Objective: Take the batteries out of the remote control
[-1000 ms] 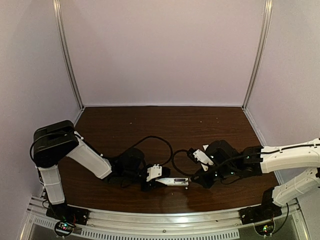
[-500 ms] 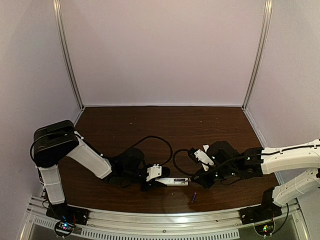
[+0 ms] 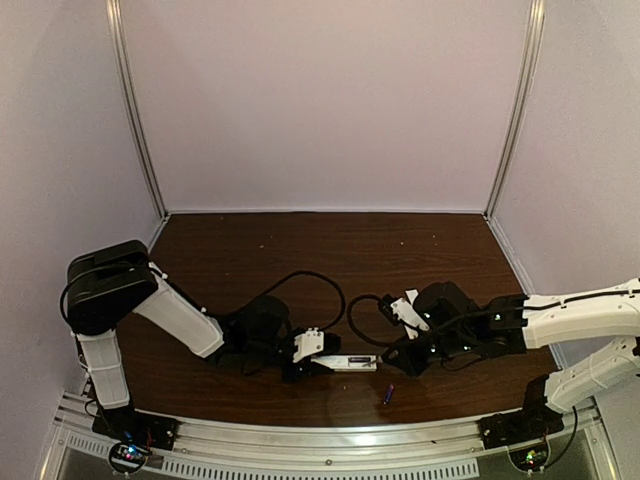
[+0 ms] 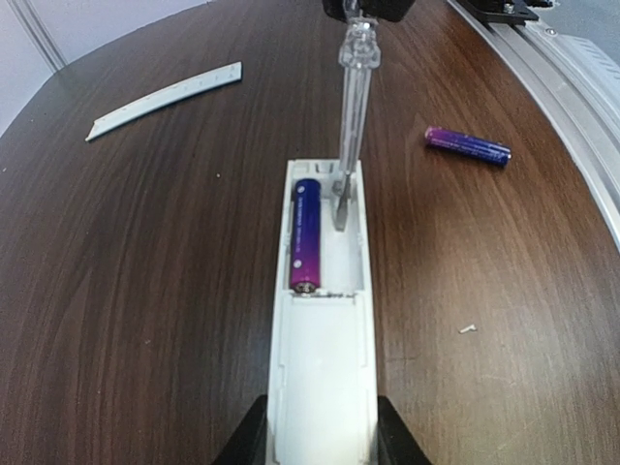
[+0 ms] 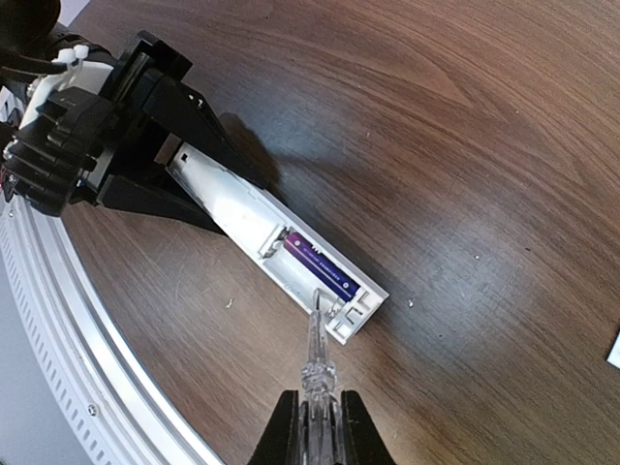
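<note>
The task is judged to be about half done. The slim white plastic remote control [image 4: 320, 329] is lying flat on the dark wooden table [image 4: 126, 291], its rear end clamped between the two black fingers of the left gripper [image 4: 320, 441]. Its thin, flat white cover strip [image 4: 165, 97] is off and set well apart on the wood. One small purple-blue cylindrical battery [image 4: 468, 145] is already out, lying loose on the table near the aluminium front rail [image 4: 542, 68]. The second purple-blue battery [image 4: 305, 235] is seated in the open recess, and the bay beside it is bare. The clear-handled, thin-shafted screwdriver [image 5: 317, 358] is gripped by its handle in the closed right gripper [image 5: 315, 426], with its tip resting in that bare bay just beside the seated cell. What is left is to pry that last cell free.
</note>
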`<state>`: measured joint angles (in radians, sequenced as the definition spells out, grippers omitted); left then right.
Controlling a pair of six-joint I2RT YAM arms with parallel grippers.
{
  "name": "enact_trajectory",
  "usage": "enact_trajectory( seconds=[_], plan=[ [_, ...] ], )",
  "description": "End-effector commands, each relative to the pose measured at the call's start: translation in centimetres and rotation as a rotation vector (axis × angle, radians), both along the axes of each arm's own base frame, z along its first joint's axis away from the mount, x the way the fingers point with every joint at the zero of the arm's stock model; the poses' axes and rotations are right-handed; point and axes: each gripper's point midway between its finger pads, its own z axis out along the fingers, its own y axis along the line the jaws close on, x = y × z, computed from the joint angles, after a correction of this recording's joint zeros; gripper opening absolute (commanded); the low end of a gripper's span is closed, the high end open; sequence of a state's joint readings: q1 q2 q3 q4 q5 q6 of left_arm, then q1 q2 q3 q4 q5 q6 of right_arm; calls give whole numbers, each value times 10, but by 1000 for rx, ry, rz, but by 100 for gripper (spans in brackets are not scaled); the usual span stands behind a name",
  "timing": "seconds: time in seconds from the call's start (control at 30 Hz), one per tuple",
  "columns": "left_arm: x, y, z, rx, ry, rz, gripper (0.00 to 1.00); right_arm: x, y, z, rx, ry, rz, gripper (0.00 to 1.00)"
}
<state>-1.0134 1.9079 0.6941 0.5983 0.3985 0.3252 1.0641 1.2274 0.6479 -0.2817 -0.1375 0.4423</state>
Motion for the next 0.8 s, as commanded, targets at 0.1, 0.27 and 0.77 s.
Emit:
enact_trajectory(
  seconds=[0.1, 0.27, 0.77],
  plan=[
    [6, -5, 5, -15, 8, 37, 0, 2, 0, 13, 12, 7, -51, 0],
    [8, -3, 9, -28, 12, 65, 0, 3, 4, 26, 24, -11, -77, 0],
    [0, 6, 27, -80, 56, 146, 0, -12, -14, 56, 76, -74, -287, 0]
  ],
)
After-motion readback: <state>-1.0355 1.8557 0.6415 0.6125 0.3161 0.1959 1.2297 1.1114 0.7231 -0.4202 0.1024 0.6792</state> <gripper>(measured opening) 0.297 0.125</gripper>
